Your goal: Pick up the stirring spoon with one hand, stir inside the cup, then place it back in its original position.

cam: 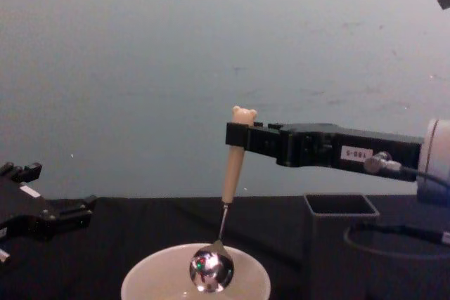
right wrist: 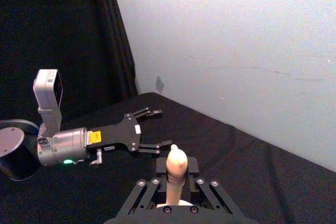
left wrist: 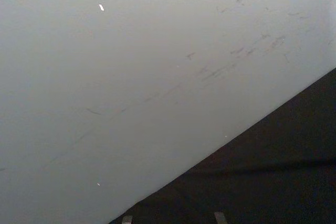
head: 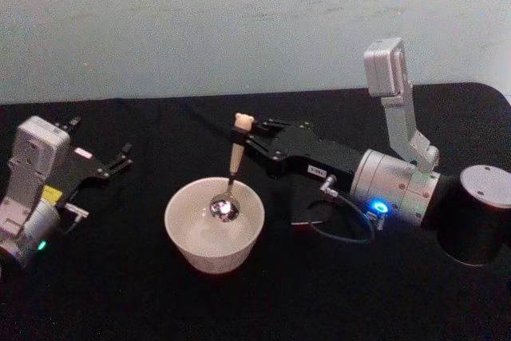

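The stirring spoon (head: 237, 152) stands nearly upright, bear head on top, with its shiny bowl (head: 225, 209) down inside the cream cup (head: 209, 251). My right gripper (head: 246, 140), long and black with a white label, reaches in from the right and is shut on the cream handle just under the bear head (cam: 244, 114). From the chest, the spoon's bowl (cam: 211, 270) hangs at about the height of the cup's rim (cam: 247, 277). The dark grey square holder (cam: 341, 206) stands to the right of the cup, below the right gripper. My left gripper (head: 102, 135) rests open at the far left.
A black cloth covers the table (head: 120, 293), with a pale wall close behind. A dark cylinder (head: 477, 215) stands at the right edge beside my right arm. A thin cable (head: 343, 229) loops off the right wrist near the holder.
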Available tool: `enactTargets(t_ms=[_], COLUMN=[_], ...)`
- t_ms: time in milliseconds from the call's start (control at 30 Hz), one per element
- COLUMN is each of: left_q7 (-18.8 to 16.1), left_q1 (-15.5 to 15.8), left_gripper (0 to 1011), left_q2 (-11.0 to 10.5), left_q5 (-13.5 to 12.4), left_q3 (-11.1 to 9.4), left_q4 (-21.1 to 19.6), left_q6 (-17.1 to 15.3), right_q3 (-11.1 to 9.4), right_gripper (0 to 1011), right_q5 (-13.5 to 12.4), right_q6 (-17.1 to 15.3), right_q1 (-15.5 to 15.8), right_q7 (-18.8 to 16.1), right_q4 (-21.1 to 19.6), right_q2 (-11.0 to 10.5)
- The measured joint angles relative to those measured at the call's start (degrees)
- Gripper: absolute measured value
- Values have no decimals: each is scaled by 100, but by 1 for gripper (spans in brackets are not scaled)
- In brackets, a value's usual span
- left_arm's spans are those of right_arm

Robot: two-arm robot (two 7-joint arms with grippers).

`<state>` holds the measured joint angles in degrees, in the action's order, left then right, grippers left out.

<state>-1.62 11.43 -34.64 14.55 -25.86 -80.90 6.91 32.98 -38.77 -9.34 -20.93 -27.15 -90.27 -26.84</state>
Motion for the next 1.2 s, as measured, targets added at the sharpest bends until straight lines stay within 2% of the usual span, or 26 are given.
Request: enactTargets(t_ms=[233,367,867,1200], left_q7=[0,0,0,0], left_q1=[0,0,0,0], left_gripper=[1001,1001,1001,1002], left_q2=[0,0,0,0], left_q5=[0,0,0,0], left_q3=[0,0,0,0], left_q4=[0,0,0,0], left_q6=[0,0,0,0], right_q3=[-16,46,422,499], right_gripper=[218,218,218,218], right_q5=[-63,-29,442,677], right_q6=[-64,-65,-15,65], right_q1=[-46,-82,-240,-362], right_q7=[-64,-85,-237,-282], right_q4=[19,60,531,949], right_q2=[70,113,367,618])
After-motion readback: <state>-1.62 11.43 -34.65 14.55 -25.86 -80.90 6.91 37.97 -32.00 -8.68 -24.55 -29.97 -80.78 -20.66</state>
